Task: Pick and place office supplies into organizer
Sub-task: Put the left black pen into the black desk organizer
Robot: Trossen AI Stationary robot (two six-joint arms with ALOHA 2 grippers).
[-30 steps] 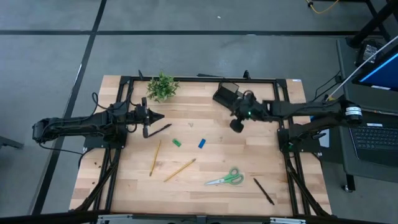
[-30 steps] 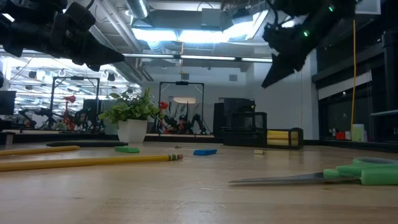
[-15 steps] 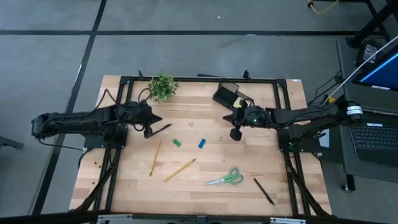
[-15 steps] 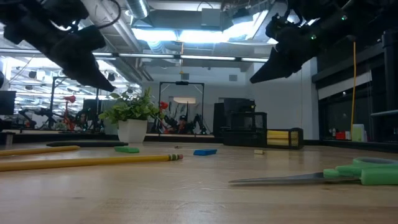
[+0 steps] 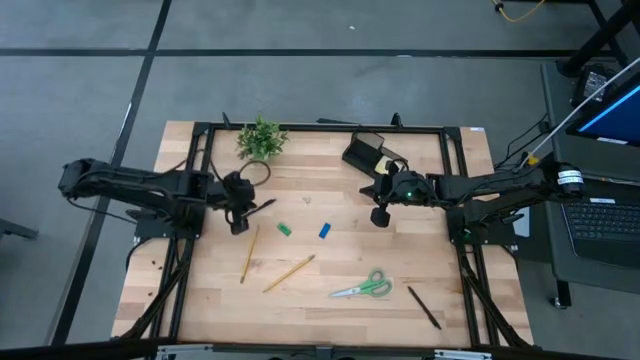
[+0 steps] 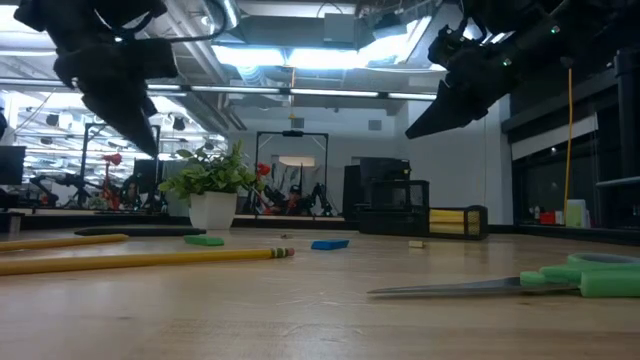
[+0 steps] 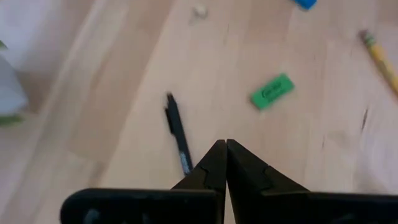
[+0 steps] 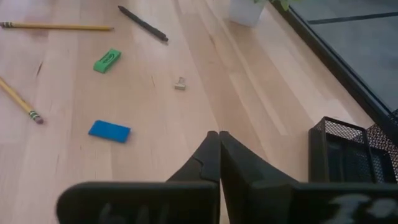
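My left gripper [image 5: 238,227] [image 7: 224,145] hangs shut above the table, tipped steeply down. Just beyond its tips a black pen [image 5: 258,208] [image 7: 177,133] lies flat. On the wood lie a green eraser [image 5: 284,229] [image 7: 272,91], a blue eraser [image 5: 325,230] [image 8: 109,130], two pencils [image 5: 249,252] [image 5: 289,273], green-handled scissors [image 5: 363,287] and a second black pen [image 5: 423,307]. My right gripper [image 5: 379,214] [image 8: 217,134] hangs shut in the air near the black organizer [image 5: 362,152] [image 8: 348,152], at whose low end a yellow pad [image 6: 447,221] shows.
A small potted plant [image 5: 260,138] stands at the far edge, left of the organizer. A tiny pale scrap [image 8: 180,83] lies between the erasers and the organizer. The black frame rails [image 5: 320,126] run along the table's far and side edges.
My left gripper has tipped from nearly level to steeply downward and drawn back toward the table's left and near side, so it now hangs over the pen's left end. My right gripper has sunk slightly and levelled out somewhat. Both stay shut; nothing on the table has moved.
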